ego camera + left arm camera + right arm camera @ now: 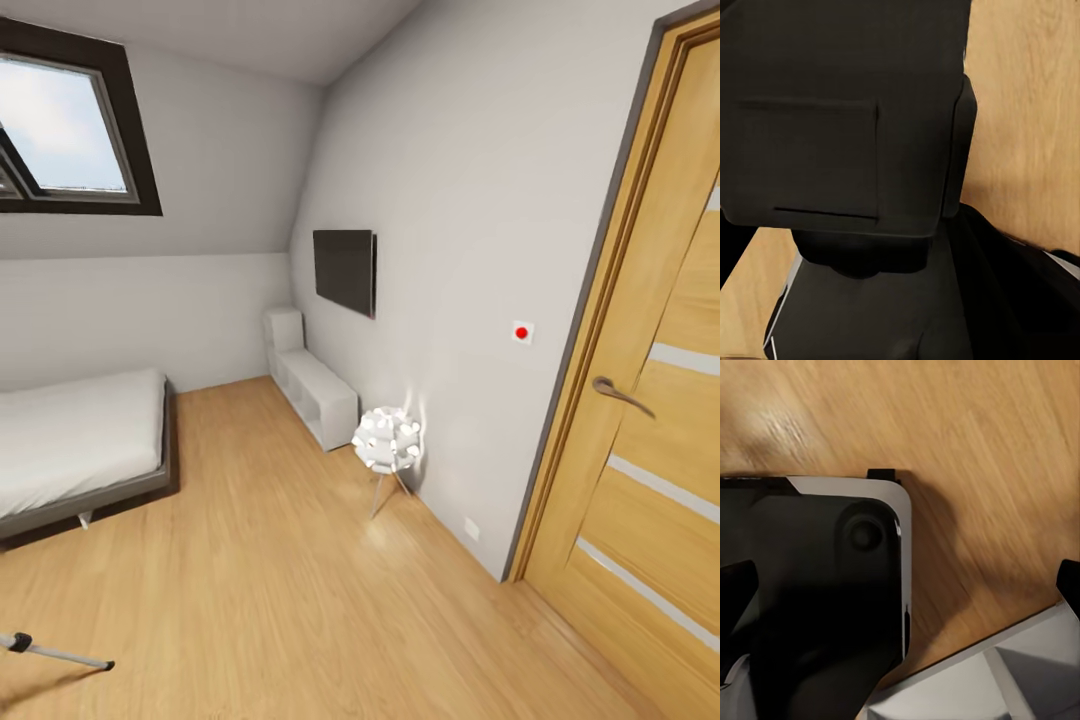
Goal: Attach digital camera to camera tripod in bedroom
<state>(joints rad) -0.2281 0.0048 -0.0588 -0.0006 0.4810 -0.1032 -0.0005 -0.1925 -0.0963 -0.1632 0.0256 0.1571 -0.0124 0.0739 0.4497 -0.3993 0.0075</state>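
I am in the bedroom, facing its right wall over a light wood floor (260, 560). One thin silver leg of the camera tripod (62, 652), with a black joint and a black foot, reaches in from the lower left edge of the head view; the rest of the tripod is cut off. The digital camera is out of view. In the right wrist view my right gripper (900, 585) is open: dark fingertips (735, 585) stand far apart with nothing between them, above my own black base and the floor. The left wrist view looks onto dark parts of my body, and its fingers cannot be made out.
A wooden door (650, 420) with a lever handle stands close on the right. Along the wall are a white ball lamp (387, 440) on thin legs, white cube shelves (315, 390) and a wall TV (345, 270). The grey-framed white bed (80, 440) lies at the left under a skylight.
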